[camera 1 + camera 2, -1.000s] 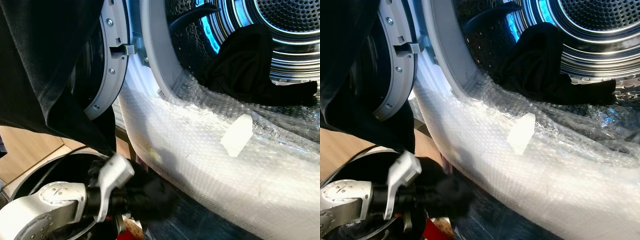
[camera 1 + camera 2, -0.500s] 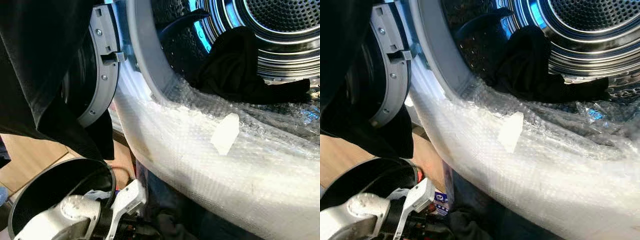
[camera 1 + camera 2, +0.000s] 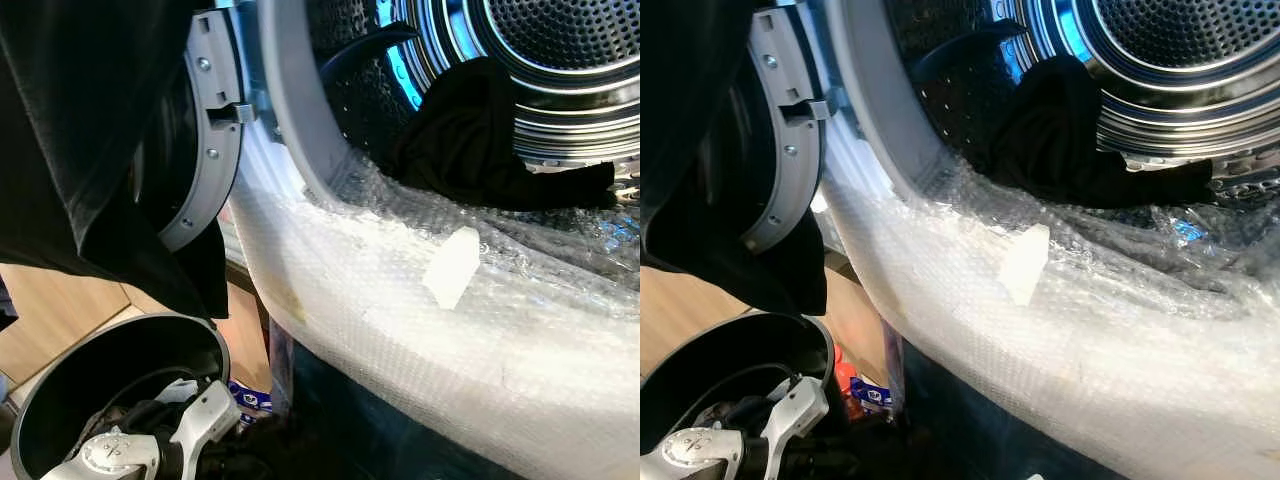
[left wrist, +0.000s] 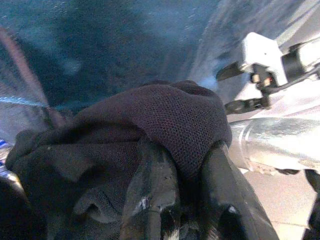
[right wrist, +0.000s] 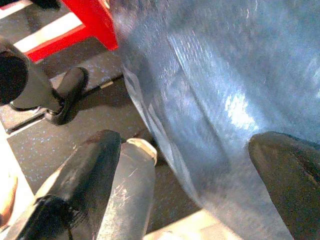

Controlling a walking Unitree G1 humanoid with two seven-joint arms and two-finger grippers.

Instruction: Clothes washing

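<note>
1. Saw bubble wrap draped in a broad curved band, crinkled, shiny.
2. Noted white tape tab stuck on the wrap, tilted.
3. Spotted light wood floor at lower left.
4. Found blue-and-white packet on the floor, touching a red item; neither identifiable.
5. Logged red frame standing on dark speckled floor, near a black foot.

black garment in silver perforated drum (blue glints), white bubble wrap.
</note>
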